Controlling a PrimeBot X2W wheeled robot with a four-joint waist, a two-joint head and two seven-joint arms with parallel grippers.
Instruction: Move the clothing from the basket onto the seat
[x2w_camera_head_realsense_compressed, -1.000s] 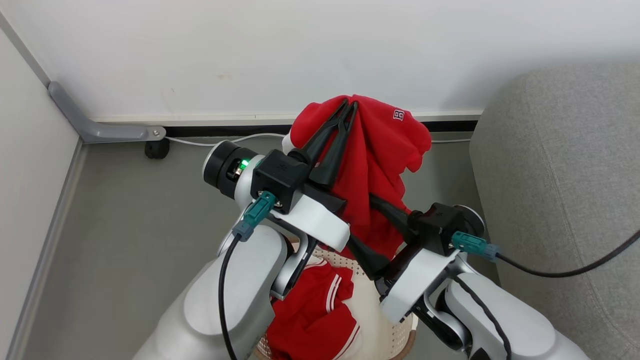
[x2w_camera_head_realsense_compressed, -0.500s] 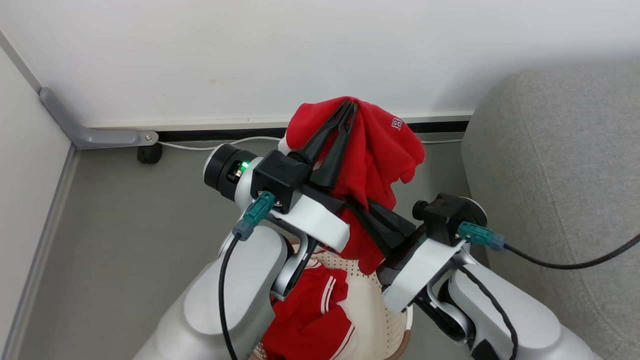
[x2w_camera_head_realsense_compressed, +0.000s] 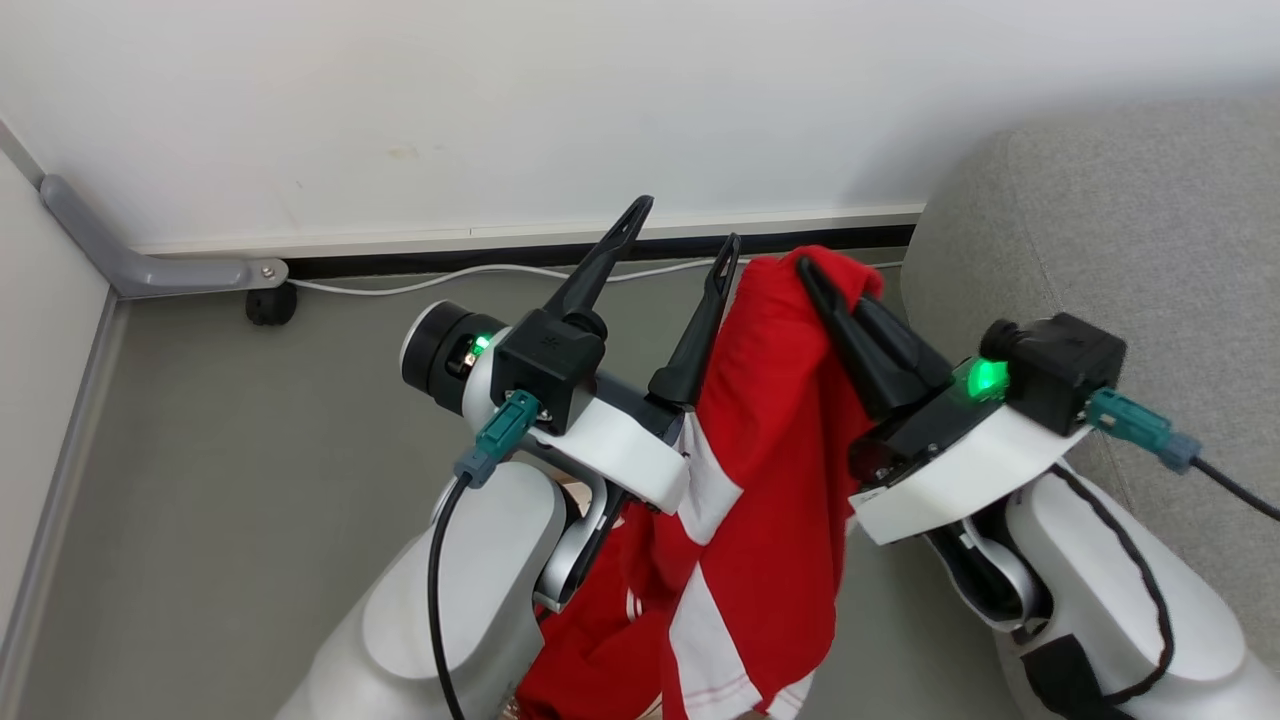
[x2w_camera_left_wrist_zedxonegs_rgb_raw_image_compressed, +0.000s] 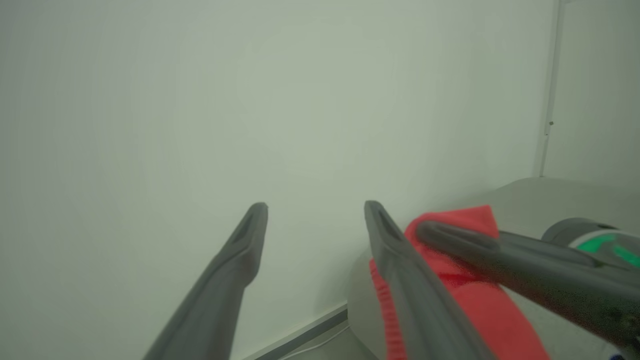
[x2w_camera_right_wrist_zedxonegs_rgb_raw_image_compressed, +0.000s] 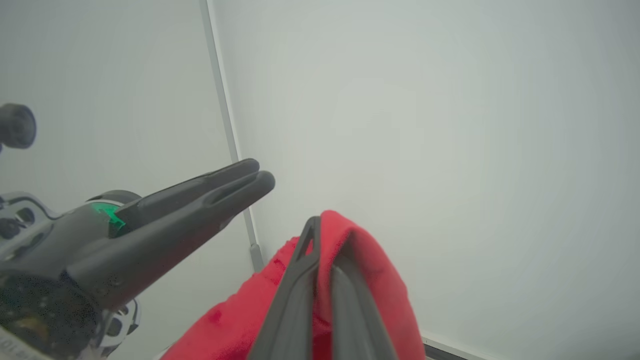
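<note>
Hanging from the robot's right side, one piece of the clothing (x2w_camera_head_realsense_compressed: 770, 450) is up in the air and not yet on the seat, so the task looks partly done at best; going left to right, the left gripper (x2w_camera_head_realsense_compressed: 683, 232) stands spread wide with nothing between its fingers, its right-hand finger just beside the red cloth; the garment drops in a long fold with broad white stripes, its tail running down between the two forearms; the right gripper (x2w_camera_head_realsense_compressed: 812, 275) is clenched on the top edge of that cloth, the fabric humped over its tips in the right wrist view; the grey seat (x2w_camera_head_realsense_compressed: 1120, 220) is just to the right of it, and the part in view is bare. More red cloth with thin white trim (x2w_camera_head_realsense_compressed: 590, 650) sits low beside the left forearm; whether it is a second piece waiting its turn or part of the same one I cannot tell. What is left, as I judge it: carry the held piece rightward over the seat's rounded edge, let go, then return for whatever remains.

Around the work: a grey bracket (x2w_camera_head_realsense_compressed: 170, 268) at the foot of the wall on the left; a small black castor (x2w_camera_head_realsense_compressed: 268, 304) beside it; a white cable (x2w_camera_head_realsense_compressed: 450, 280) along the skirting; a black cable (x2w_camera_head_realsense_compressed: 1235, 490) trailing off the right wrist. The likely snags are the open left finger next to the cloth and the long tail dragging on the seat's side.
</note>
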